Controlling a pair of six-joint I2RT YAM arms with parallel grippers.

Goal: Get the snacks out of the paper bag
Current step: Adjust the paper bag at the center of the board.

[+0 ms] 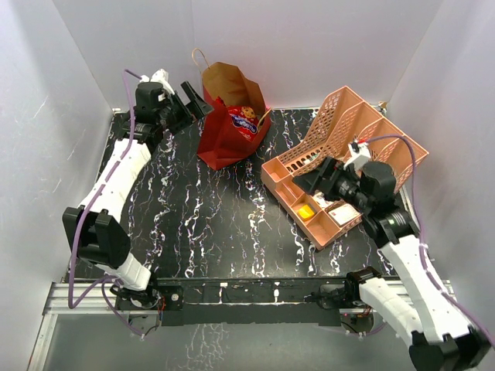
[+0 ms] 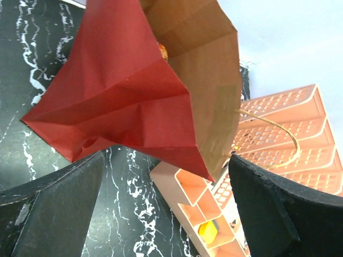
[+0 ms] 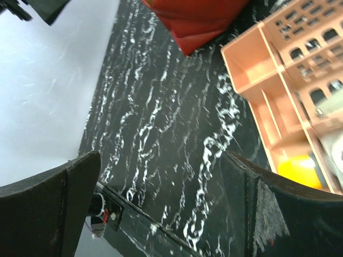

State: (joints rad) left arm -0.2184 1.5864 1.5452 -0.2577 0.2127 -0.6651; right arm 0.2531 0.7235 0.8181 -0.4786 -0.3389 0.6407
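Note:
The paper bag (image 1: pixel 228 135), red outside and kraft brown inside, stands tilted at the back of the table with its mouth up. A red-orange chip bag (image 1: pixel 244 120) with a blue logo shows in its mouth; the small candy packets are hidden. My left gripper (image 1: pixel 199 99) is open and empty, just left of the bag's rim. In the left wrist view the bag (image 2: pixel 123 96) fills the space ahead of the open gripper (image 2: pixel 166 160), with a looped handle (image 2: pixel 276 126) at its right. My right gripper (image 1: pixel 313 179) is open and empty over the organizer's near-left end; the right wrist view (image 3: pixel 163 160) shows the same.
A peach lattice desk organizer (image 1: pixel 348 131) stands right of the bag, holding a small yellow block (image 1: pixel 306 210) and white cards. It also shows in the left wrist view (image 2: pixel 300 134) and the right wrist view (image 3: pixel 268 80). White walls enclose the black marbled table (image 1: pixel 216 224).

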